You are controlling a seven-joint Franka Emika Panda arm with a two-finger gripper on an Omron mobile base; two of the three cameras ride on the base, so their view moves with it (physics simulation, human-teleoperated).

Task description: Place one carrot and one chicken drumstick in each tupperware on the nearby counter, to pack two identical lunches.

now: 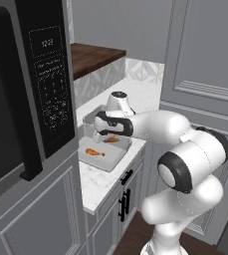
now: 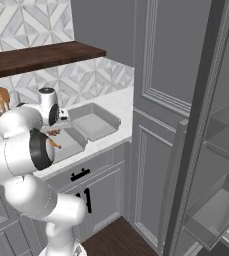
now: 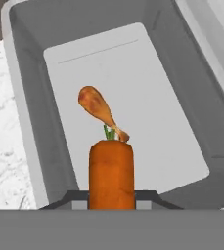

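Tool (image 3: 111,197) clamped on carrot (image 3: 111,173), thick end between the tips, green stub pointing away. Hovering over near tray (image 3: 30,122), above its floor, not yet set down. Drumstick (image 3: 100,110) already lying on that tray floor, just past the carrot tip from the hand view; cannot tell if touching. Second tray (image 2: 93,122) just beside the first on the white table (image 1: 98,184), looks bare inside from the right base view.

Left base view: carrot (image 1: 111,140) under the tool, drumstick (image 1: 94,152) in near tray (image 1: 113,160).

Handling guess: carrot stiff, light, smooth and round, so likely to roll or slip if pinched off-centre; mid-body or thick end across the width seems the safest hold, as now. Drumstick irregular, thin bone end, fat meat end; grab across the meaty part probably steadier. Tray walls shallow, low drop should keep the carrot from bouncing out.

Stage: first lunch nearly packed; second tray still to fill.
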